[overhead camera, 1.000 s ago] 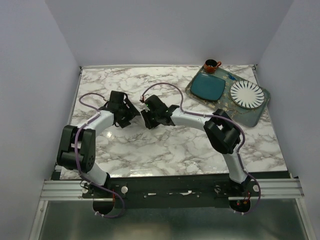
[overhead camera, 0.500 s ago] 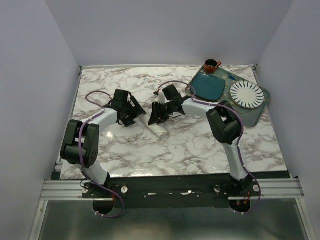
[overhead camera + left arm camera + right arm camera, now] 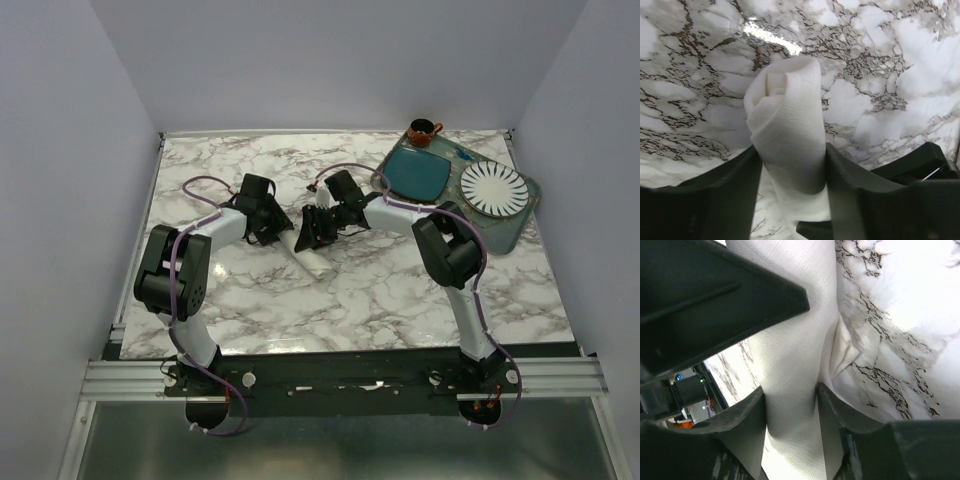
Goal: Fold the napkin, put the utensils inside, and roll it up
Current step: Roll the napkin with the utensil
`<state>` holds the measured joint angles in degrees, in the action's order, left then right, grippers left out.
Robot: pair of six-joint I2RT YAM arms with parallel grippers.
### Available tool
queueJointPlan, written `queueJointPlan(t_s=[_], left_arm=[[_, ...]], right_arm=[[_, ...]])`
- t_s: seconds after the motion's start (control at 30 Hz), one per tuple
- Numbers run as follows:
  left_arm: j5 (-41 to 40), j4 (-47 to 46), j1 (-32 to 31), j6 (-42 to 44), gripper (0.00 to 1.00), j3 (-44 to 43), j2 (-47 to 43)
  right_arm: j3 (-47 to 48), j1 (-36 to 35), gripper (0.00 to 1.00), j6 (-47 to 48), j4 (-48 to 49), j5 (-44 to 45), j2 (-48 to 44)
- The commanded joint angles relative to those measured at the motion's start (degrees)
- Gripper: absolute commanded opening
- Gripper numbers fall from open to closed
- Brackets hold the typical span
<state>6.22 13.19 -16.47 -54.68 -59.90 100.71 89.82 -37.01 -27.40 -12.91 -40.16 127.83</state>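
Observation:
The napkin [image 3: 311,260] is a cream roll lying on the marble table, its lower end sticking out toward the front. My left gripper [image 3: 279,231] is closing on it from the left; in the left wrist view the napkin [image 3: 787,120] sits between both fingers of the left gripper [image 3: 792,150], its spiral end pointing away. My right gripper [image 3: 312,231] grips the same roll from the right; in the right wrist view the napkin [image 3: 790,335] is pinched by the right gripper [image 3: 790,388]. The utensils are hidden.
A tray [image 3: 512,233] stands at the back right with a teal square plate [image 3: 417,173] and a white ribbed plate [image 3: 494,187] on it. A small brown cup [image 3: 422,131] sits on the tray's back corner. Both forearms meet over the table's middle.
My left gripper has slid right to the roll and is closing its fingers against it. The right gripper shifted up and right early on, then held still on the roll.

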Motion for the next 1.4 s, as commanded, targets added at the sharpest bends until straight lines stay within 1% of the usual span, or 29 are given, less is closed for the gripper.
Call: queueJointPlan(t_s=[0.0, 0.03, 0.07, 0.1, 0.13, 0.23, 0.27, 0.3, 0.37, 0.4, 0.43, 0.47, 0.5, 0.53, 0.57, 0.6, 0.73, 0.8, 0.93, 1.0, 1.1, 1.13, 1.2, 1.23, 1.33, 1.37], left_arm=[[-3.2, 0.8, -0.1, 0.1, 0.54, -0.8, 1.2], [-3.2, 0.8, -0.1, 0.0, 0.5, -0.6, 1.2], [-3.3, 0.7, -0.1, 0.0, 0.49, -0.5, 1.3], [-3.2, 0.7, -0.1, 0.0, 0.47, -0.4, 1.3], [-3.3, 0.8, -0.1, 0.0, 0.43, -0.2, 1.3], [-3.0, 0.6, -0.1, 0.0, 0.38, 0.0, 1.2], [-2.9, 0.7, -0.1, 0.0, 0.37, 0.0, 1.2], [-2.5, 0.6, -0.1, -0.1, 0.36, -0.1, 1.2], [-2.3, 0.9, -0.1, -0.1, 0.36, -0.1, 1.1], [-2.2, 1.0, -0.1, -0.1, 0.36, -0.2, 1.1], [-2.1, 1.1, -0.1, -0.1, 0.36, -0.2, 1.1], [-2.0, 1.2, -0.1, -0.1, 0.36, -0.2, 1.2], [-1.8, 1.3, -0.1, -0.2, 0.36, -0.2, 1.2], [-1.6, 1.3, -0.1, -0.2, 0.36, -0.1, 1.2], [-1.4, 1.2, -0.1, -0.3, 0.36, -0.1, 1.3], [-1.2, 1.2, 0.0, -0.5, 0.36, 0.0, 1.4], [-0.8, 1.2, 0.0, -1.0, 0.36, 0.1, 1.4], [-0.6, 1.2, 0.0, -1.0, 0.36, 0.1, 1.4], [-0.6, 1.2, 0.1, -1.1, 0.36, 0.5, 1.2], [-0.5, 1.3, 0.2, -1.1, 0.36, 0.6, 1.1], [-0.2, 1.2, 0.6, -1.2, 0.36, 0.8, 0.7], [-0.2, 1.1, 0.6, -1.1, 0.36, 1.0, 0.6], [-0.2, 1.2, 0.6, -1.0, 0.37, 1.1, 0.2], [-0.3, 1.1, 0.8, -0.9, 0.38, 1.3, 0.0], [-0.2, 0.5, 1.1, -0.6, 0.4, 2.1, -0.7], [-0.3, 0.3, 1.1, -0.5, 0.41, 2.2, -1.1]], right_arm=[[-1.0, -0.2, 0.55, 2.2, -0.6, 2.3, -1.2], [-1.2, -0.3, 0.59, 2.7, -1.2, 3.8, -1.9], [-1.4, -0.5, 0.61, 3.4, -1.9, 5.3, -2.6], [-1.4, -1.2, 0.63, 5.1, -2.6, 8.9, -3.8], [-1.5, -1.7, 0.67, 6.1, -3.8, 11.0, -4.7], [-2.1, -3.8, 0.74, 9.0, -4.6, 18.2, -7.1], [-2.4, -4.5, 0.75, 9.7, -4.7, 20.1, -7.5], [-2.5, -6.0, 0.77, 11.4, -4.9, 24.6, -7.9], [-2.3, -8.0, 0.83, 13.2, -5.5, 29.6, -8.9], [-2.1, -10.1, 0.85, 15.0, -5.5, 35.1, -9.1], [-1.9, -11.2, 0.91, 15.9, -5.7, 38.2, -9.1], [-1.6, -12.4, 0.93, 16.8, -5.8, 41.4, -8.8], [-1.1, -14.5, 0.94, 18.7, -6.2, 46.6, -8.6], [-0.4, -15.4, 0.96, 19.5, -6.3, 49.1, -8.2], [0.1, -16.3, 0.97, 20.4, -6.3, 51.1, -7.3], [0.6, -18.0, 0.98, 22.1, -6.4, 55.1, -6.6], [3.7, -21.1, 1.0, 25.2, -7.4, 62.7, -3.4], [4.5, -21.8, 0.99, 26.0, -7.5, 65.5, -2.2], [4.4, -21.9, 0.94, 25.7, -7.6, 67.7, -1.2], [3.9, -21.6, 0.93, 24.7, -7.6, 66.3, -1.0], [3.3, -21.0, 0.86, 22.7, -7.6, 62.2, -1.1], [2.9, -20.7, 0.81, 22.0, -7.6, 61.2, -1.3], [2.3, -20.0, 0.75, 20.6, -7.6, 58.3, -1.6], [1.8, -19.6, 0.67, 20.0, -7.5, 57.2, -1.7], [0.6, -17.7, 0.55, 17.6, -6.8, 51.5, -2.8], [-0.5, -17.0, 0.53, 17.0, -6.4, 50.0, -3.2]])
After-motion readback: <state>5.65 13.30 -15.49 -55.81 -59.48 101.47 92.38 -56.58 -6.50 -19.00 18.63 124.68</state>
